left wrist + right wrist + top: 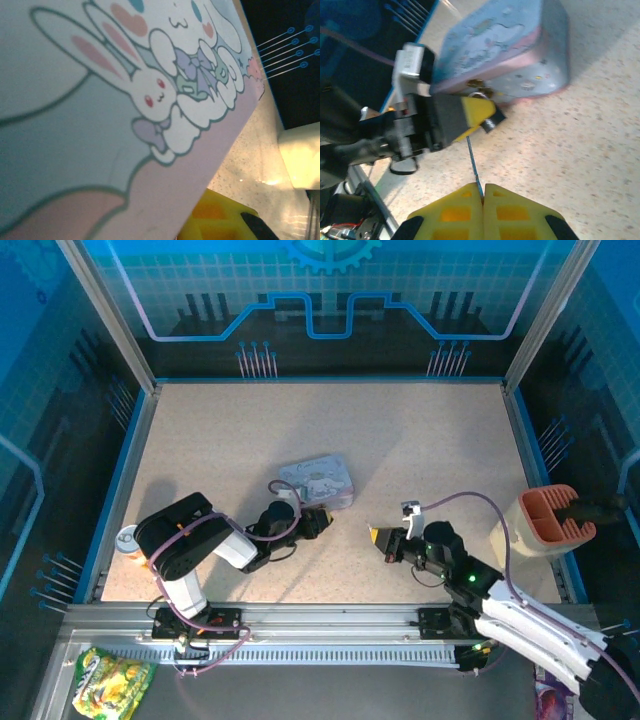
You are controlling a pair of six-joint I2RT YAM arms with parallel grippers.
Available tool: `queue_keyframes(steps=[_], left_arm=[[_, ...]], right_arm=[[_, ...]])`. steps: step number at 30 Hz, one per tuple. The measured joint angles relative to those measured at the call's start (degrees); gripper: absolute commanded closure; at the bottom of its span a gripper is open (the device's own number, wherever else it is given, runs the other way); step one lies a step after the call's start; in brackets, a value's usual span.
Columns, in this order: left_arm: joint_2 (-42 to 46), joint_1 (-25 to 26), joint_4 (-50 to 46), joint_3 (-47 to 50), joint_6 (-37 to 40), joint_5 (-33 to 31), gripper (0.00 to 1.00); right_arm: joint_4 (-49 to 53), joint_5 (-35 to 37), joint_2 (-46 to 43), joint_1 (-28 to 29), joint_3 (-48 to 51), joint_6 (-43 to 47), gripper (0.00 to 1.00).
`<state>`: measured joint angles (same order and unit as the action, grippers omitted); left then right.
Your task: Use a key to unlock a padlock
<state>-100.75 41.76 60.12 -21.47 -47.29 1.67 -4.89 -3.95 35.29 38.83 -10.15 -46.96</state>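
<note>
One tiny dark padlock (pixel 492 121) sits at the pale blue tin's (pixel 510 45) front edge, pinched in the left gripper (pixel 489 113). The right wrist view catches the thin grey metal key (pixel 473 160), clamped in the closed right gripper (pixel 483 200) and pointing at the lock. The left wrist view shows the tin's cartoon-rabbit lid. Both arms reach low over the speckled surface (pixel 430 440).

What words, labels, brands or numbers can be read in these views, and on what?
No legible text in these views.
Tin: cartoon rabbits, hearts and a bow only, no lettering.
Snack bag: print too small and blurred to read.
</note>
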Motion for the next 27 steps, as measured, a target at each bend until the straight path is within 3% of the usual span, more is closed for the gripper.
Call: queue_keyframes(steps=[3, 9, 16, 27], left_arm=[[-0.26, -0.24, 1.05, 0.00, -2.21, 1.53, 0.88], [-0.59, -0.31, 2.93, 0.00, -6.29, 3.26, 0.88], [-2.71, -0.42, 7.72, 0.00, -10.08, 4.42, 0.90], [-2.89, -0.42, 9.25, 0.00, -12.85, 6.93, 0.90]], right_arm=[[-3.23, -6.91, 8.07, -5.68, 0.07, -2.16, 1.00], [-10.16, -16.68, 19.67, -6.64, 0.04, -4.85, 1.00], [-17.75, -22.99, 28.09, -6.91, -2.03, -7.37, 1.00], [-27.67, -31.54, 38.84, -11.87, -3.32, -10.01, 1.00]])
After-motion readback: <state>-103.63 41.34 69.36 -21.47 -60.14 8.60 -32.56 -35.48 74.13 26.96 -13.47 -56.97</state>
